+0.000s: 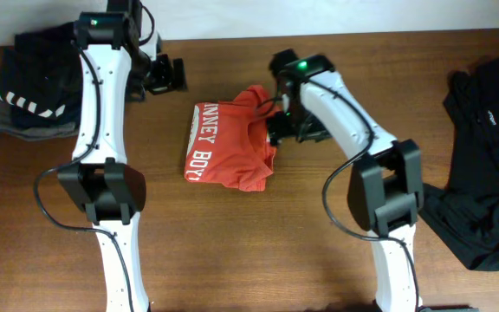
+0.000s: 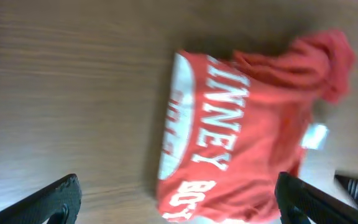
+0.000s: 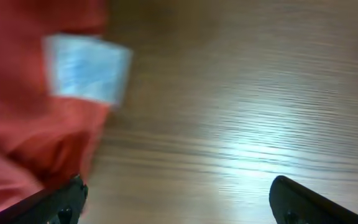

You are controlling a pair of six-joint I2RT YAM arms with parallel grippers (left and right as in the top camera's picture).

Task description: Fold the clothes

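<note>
The clothes (image 1: pixel 230 146) are an orange-red T-shirt lying in a folded bundle mid-table, with large white lettering facing up. My left gripper (image 1: pixel 170 74) hovers behind and left of it, apart from the cloth. In the left wrist view the T-shirt (image 2: pixel 247 130) fills the right half, and the gripper (image 2: pixel 179 202) is open with wide-set fingers (image 2: pixel 58 199). My right gripper (image 1: pixel 286 126) is at the shirt's right edge. In its wrist view it (image 3: pixel 179 202) is open over bare wood, with the T-shirt (image 3: pixel 23 118) and its white label (image 3: pixel 86 68) at the left, by the left finger (image 3: pixel 64 202).
A dark folded pile with white stripes (image 1: pixel 26 87) lies at the back left corner. A loose black garment (image 1: pixel 483 165) is spread along the right edge. The wooden table (image 1: pixel 258 243) runs bare in front of the shirt.
</note>
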